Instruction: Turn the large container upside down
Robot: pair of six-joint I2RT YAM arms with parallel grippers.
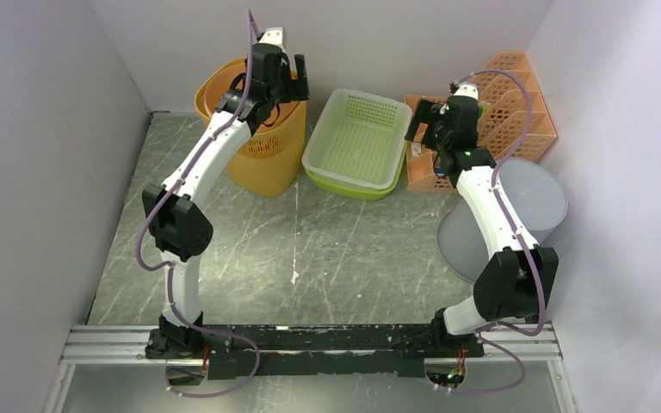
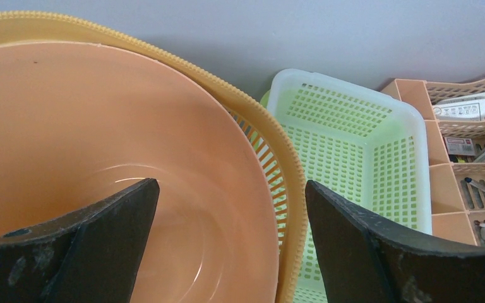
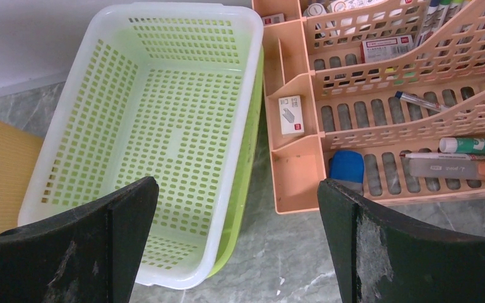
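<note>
Hanging spread wide with nothing between them, the left arm's jaws sit over the far-left corner of the worktop point(image 1: 310, 249). One finger is above the smooth orange bowl point(image 2: 69, 113). The other is out past the ribbed rim of the orange basket point(image 2: 284, 158) that the bowl nests in, so both rims run through the gap. I see no contact yet.

The right arm's jaws are just as open and empty. They hover along the far edge above the seam between the white-and-green basket point(image 3: 240, 126) and the peach organiser point(image 3: 303, 170) full of pens.

I take the orange basket to be the large container, though a grey tub point(image 1: 525, 202) at the right edge is also big. If so, this is the approach, with no grasp made. The next move calls for lowering onto the rim, closing firmly and rolling the wrist over, and the loose bowl may tumble out.
</note>
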